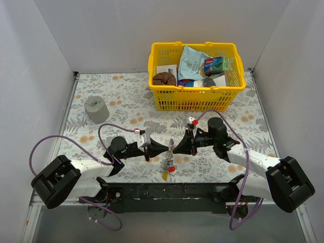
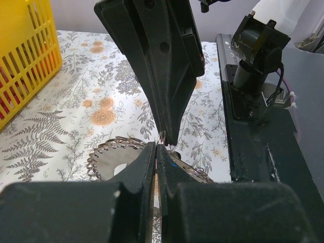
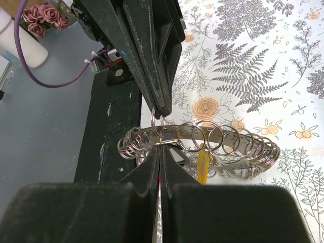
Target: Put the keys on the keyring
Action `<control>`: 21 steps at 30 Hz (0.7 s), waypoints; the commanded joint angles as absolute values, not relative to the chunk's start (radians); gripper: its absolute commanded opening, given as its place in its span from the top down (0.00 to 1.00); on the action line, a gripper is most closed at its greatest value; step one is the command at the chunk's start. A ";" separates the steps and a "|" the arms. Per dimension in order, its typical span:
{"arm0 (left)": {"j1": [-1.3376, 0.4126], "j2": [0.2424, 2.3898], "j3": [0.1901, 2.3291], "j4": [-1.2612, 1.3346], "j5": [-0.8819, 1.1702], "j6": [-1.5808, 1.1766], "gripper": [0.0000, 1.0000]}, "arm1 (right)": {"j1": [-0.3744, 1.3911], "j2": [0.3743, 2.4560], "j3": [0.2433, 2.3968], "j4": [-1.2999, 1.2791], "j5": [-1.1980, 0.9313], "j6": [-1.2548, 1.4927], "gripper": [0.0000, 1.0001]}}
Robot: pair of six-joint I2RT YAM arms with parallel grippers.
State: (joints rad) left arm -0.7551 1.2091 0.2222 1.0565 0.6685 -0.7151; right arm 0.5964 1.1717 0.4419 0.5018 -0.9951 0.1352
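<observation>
The keyring point(image 3: 230, 135) is a wide silver band strung with several small split rings, held up off the floral table between both arms. My left gripper point(image 3: 163, 112) comes in from above in the right wrist view, shut on one small split ring point(image 3: 155, 120) threaded on the band. My right gripper point(image 3: 160, 148) is shut on the band's edge just under that ring. From the left wrist view the keyring point(image 2: 114, 152) lies behind my shut left gripper point(image 2: 157, 147). Keys point(image 1: 169, 166) with red and yellow heads dangle below the two meeting grippers; a yellow key point(image 3: 203, 168) hangs under the band.
A yellow basket point(image 1: 195, 99) full of packets stands at the back centre-right. A grey cylinder point(image 1: 96, 109) stands at the left. The black base rail point(image 1: 167, 191) runs along the near edge. White walls close in both sides.
</observation>
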 commanded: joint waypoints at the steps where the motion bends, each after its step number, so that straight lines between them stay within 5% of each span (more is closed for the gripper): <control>1: -0.755 1.172 0.221 1.135 0.664 -0.721 1.00 | 0.607 1.193 0.428 0.540 -1.009 0.136 0.99; 21: -0.755 1.186 0.229 1.141 0.710 -0.730 1.00 | 0.626 1.220 0.459 0.569 -0.983 0.149 0.99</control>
